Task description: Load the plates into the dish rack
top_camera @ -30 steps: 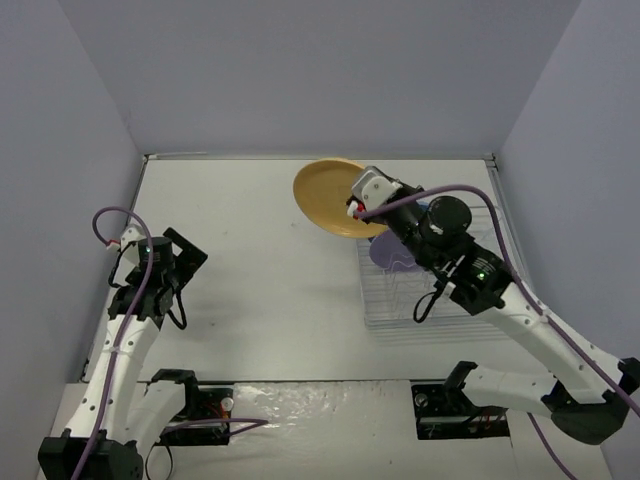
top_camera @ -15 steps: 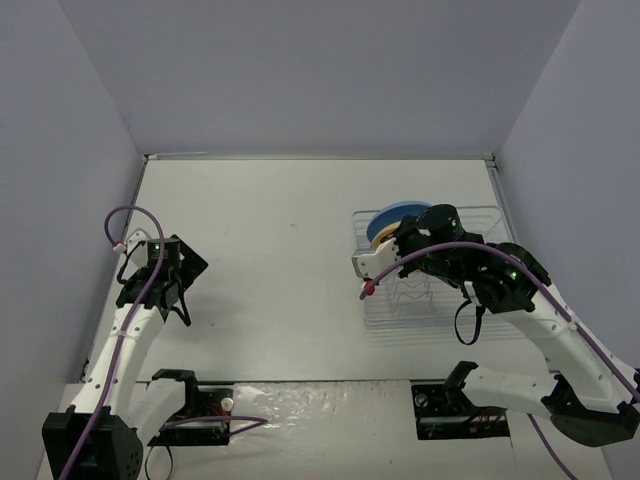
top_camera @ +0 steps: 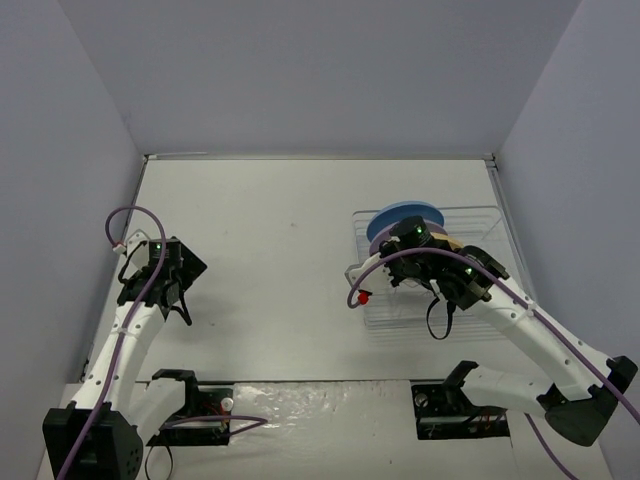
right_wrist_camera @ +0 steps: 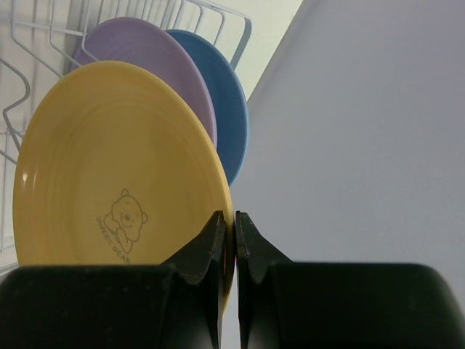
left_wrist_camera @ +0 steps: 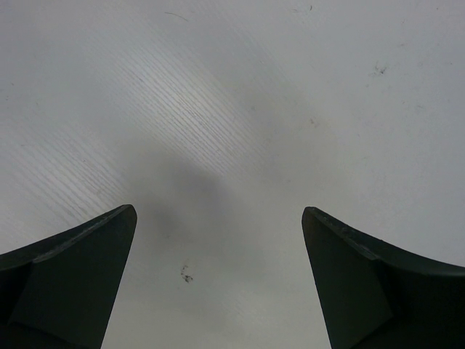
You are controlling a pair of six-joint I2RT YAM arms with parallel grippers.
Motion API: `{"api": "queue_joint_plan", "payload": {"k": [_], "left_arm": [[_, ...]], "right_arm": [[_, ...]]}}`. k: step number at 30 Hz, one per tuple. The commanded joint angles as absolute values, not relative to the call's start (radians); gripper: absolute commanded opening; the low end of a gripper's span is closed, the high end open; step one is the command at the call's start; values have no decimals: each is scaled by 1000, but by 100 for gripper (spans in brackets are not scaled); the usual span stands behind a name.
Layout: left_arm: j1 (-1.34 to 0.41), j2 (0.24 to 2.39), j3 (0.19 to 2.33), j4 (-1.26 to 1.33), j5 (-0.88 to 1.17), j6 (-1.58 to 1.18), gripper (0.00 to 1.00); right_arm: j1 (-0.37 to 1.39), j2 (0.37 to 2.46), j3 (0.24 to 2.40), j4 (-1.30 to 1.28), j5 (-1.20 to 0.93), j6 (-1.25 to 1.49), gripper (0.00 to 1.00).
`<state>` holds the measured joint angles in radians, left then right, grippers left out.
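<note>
In the right wrist view, my right gripper is shut on the rim of the yellow-orange plate, which stands on edge in the dish rack. The plate has a bear drawing on it. The lilac-purple plate and the sky-blue plate stand upright right behind it. In the top view the blue plate shows at the far end of the clear rack. My right arm covers the yellow plate there. My left gripper is open and empty, low over the bare table.
The rack sits at the right of the white table, close to the right wall. A purple cable with a red connector hangs off the right arm beside the rack's left edge. Grey walls enclose the table on three sides.
My right arm brought the yellow plate down from above the rack's far-left corner and turned it on edge into the rack. The left arm shifted slightly.
</note>
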<state>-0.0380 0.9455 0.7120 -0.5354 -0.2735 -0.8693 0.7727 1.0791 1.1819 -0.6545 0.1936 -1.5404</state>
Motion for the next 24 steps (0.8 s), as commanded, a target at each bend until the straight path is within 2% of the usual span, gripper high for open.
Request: {"api": "queue_joint_plan", "payload": {"k": [1, 21, 24], "left_arm": [[-34, 938, 763, -533, -309, -856, 97], [-34, 898, 761, -574, -347, -867, 97], [-34, 891, 759, -574, -350, -870, 97]], "right_arm": [[731, 1104, 1147, -519, 217, -1604, 0], [656, 1114, 1065, -557, -78, -1716, 0], [641, 1115, 1054, -556, -111, -1730, 5]]}}
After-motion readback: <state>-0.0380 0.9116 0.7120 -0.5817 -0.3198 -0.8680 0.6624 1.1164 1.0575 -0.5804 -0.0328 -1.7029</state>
